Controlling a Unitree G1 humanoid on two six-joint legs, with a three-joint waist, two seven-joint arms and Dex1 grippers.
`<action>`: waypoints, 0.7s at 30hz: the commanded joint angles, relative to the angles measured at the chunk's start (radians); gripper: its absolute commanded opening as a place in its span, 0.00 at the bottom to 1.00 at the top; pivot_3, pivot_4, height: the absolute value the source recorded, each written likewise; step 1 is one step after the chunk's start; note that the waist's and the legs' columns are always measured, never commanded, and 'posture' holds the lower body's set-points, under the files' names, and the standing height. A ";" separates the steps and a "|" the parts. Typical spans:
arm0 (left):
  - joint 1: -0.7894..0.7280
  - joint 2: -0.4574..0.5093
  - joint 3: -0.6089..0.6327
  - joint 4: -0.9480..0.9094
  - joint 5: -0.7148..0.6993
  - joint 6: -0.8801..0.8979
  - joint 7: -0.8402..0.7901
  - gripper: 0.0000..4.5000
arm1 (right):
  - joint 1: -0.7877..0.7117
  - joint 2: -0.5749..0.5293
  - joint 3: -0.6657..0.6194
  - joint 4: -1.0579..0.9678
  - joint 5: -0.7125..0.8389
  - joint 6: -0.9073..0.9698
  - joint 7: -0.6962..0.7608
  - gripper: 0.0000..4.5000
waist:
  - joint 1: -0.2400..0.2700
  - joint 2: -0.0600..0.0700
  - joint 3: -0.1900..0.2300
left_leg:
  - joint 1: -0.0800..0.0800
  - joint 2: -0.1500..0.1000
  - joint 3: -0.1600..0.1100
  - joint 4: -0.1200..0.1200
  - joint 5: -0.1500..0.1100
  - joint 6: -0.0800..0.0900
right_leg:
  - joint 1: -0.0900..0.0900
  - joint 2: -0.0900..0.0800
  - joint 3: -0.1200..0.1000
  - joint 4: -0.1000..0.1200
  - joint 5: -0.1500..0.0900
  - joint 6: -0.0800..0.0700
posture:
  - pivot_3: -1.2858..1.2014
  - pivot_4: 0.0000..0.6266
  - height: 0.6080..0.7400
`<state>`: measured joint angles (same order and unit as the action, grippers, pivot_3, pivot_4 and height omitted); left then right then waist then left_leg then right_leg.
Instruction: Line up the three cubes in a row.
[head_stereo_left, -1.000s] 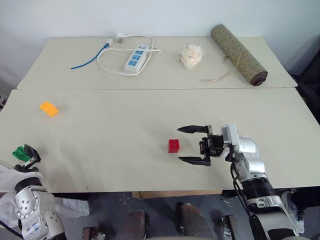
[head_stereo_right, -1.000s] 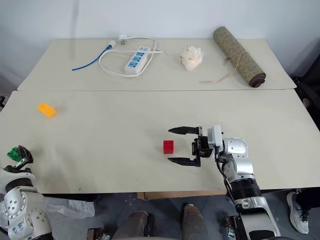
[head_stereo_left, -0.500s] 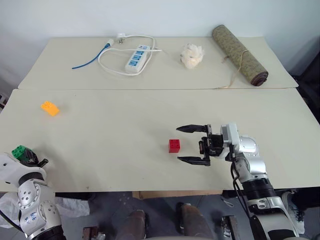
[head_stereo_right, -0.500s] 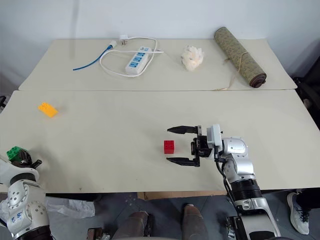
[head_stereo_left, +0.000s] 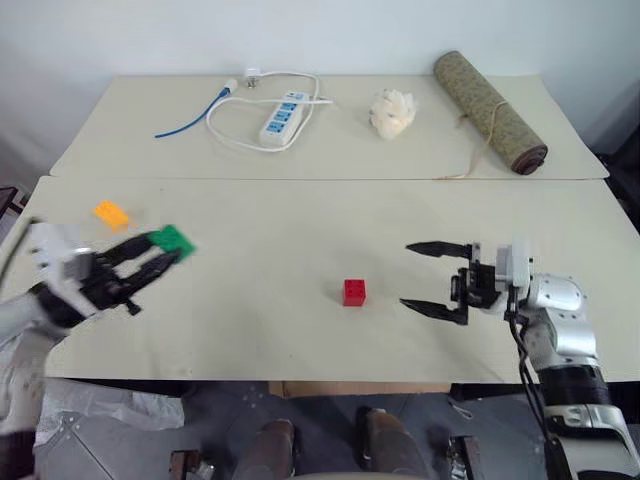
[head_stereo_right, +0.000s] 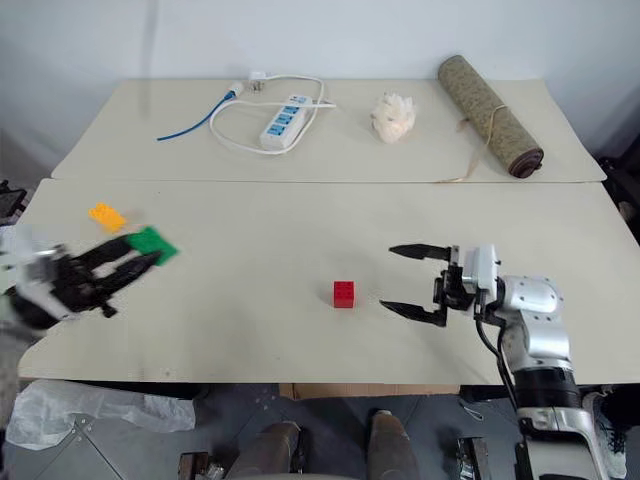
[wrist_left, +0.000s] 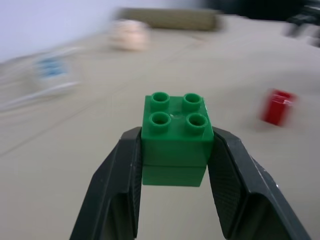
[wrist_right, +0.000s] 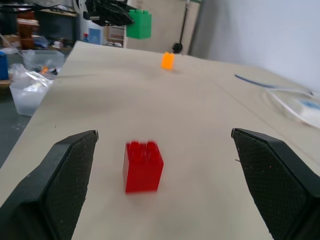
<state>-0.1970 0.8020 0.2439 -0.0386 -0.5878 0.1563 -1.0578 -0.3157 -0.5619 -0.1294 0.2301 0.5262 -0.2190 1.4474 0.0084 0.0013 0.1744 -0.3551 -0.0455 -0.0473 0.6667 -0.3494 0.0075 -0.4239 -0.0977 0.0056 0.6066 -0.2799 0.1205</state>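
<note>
Left gripper (wrist_left: 175, 165) clamped on studded green brick (wrist_left: 176, 137), textured pads. Right gripper (head_stereo_left: 432, 277) spread wide, empty, facing glossy red brick (head_stereo_left: 354, 292).

no readable text, label, brand or number anywhere; the bricks and the power strip (head_stereo_left: 281, 117) bear no legible marking.

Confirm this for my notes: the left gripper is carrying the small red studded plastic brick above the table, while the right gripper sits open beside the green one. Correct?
The colours are swapped. The left gripper is shut on the small green studded plastic brick, as the left wrist view shows, and the open right gripper sits beside the small red studded plastic brick on the table.
</note>
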 joint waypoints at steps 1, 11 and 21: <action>-0.119 -0.049 -0.163 0.128 0.106 -0.089 -0.145 0.33 | 0.054 -0.018 -0.039 -0.092 0.013 -0.005 -0.043 1.00 | -0.012 0.000 0.000 | 0.000 0.001 0.001 0.000 0.000 0.000 | -0.001 0.001 0.000 0.002 0.000 0.000 | 0.52 0.24 1.00; -0.351 -0.244 -0.375 0.480 0.267 -0.301 -0.351 0.33 | 0.250 -0.081 -0.097 -0.348 0.040 0.090 -0.169 1.00 | -0.009 -0.001 0.001 | -0.002 0.003 0.008 0.004 0.000 0.000 | -0.004 0.005 -0.002 0.005 0.000 0.001 | 0.52 0.24 1.00; -0.387 -0.328 -0.359 0.597 0.327 -0.401 -0.282 0.33 | 0.365 -0.108 -0.124 -0.440 0.060 0.117 -0.194 1.00 | 0.010 -0.002 0.001 | -0.005 0.001 0.006 0.015 -0.003 0.004 | -0.003 0.003 -0.002 0.004 0.002 0.003 | 0.52 0.24 1.00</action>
<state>-0.5747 0.4742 -0.1303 0.5443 -0.2727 -0.2265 -1.3583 0.0406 -0.6557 -0.2254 -0.1722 0.5618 -0.1044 1.2599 0.0187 -0.0006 0.1754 -0.3600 -0.0451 -0.0410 0.6819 -0.3519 0.0113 -0.4271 -0.0948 0.0043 0.6108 -0.2781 0.1239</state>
